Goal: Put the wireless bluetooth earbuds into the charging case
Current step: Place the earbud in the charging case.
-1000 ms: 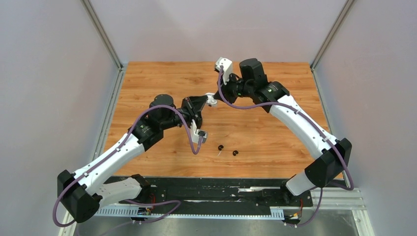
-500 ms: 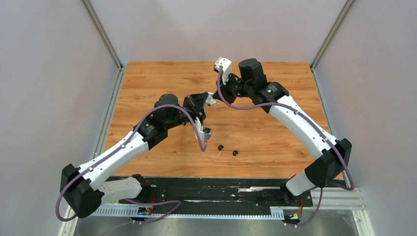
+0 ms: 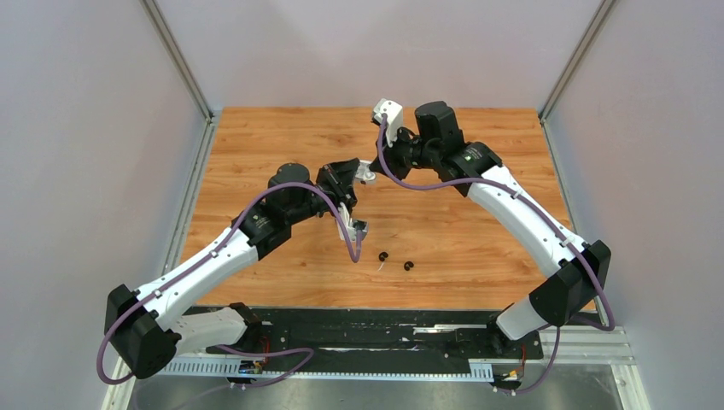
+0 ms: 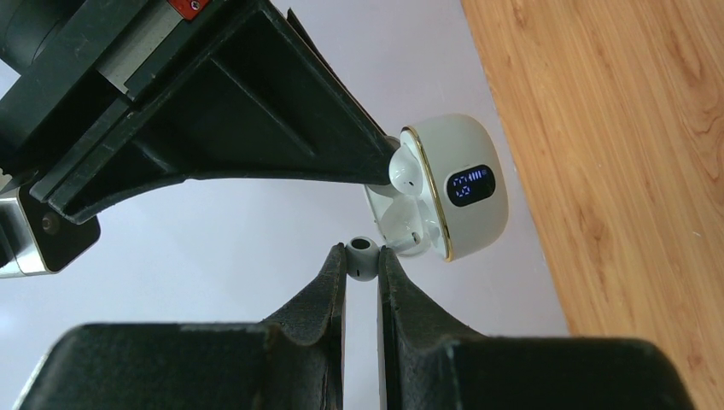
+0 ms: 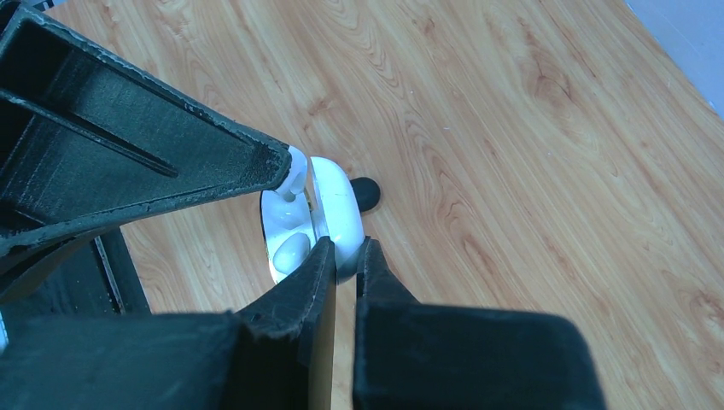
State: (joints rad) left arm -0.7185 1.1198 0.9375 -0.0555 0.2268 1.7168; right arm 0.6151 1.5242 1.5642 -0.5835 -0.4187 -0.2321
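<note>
Right now my left end effector (image 4: pixel 362 256) is clamped on a white earbud (image 4: pixel 362 248), just short of the open case (image 4: pixel 470 188) pinched in my right end effector (image 5: pixel 346 249). I'd line its stem up with the free socket and ease in slowly. Two black earbuds (image 3: pixel 382 255) lie on the surface (image 3: pixel 478 239).

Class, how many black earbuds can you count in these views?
2. The left black earbud and the right black earbud lie apart on the table, toward its near edge. More could be hidden.
</note>
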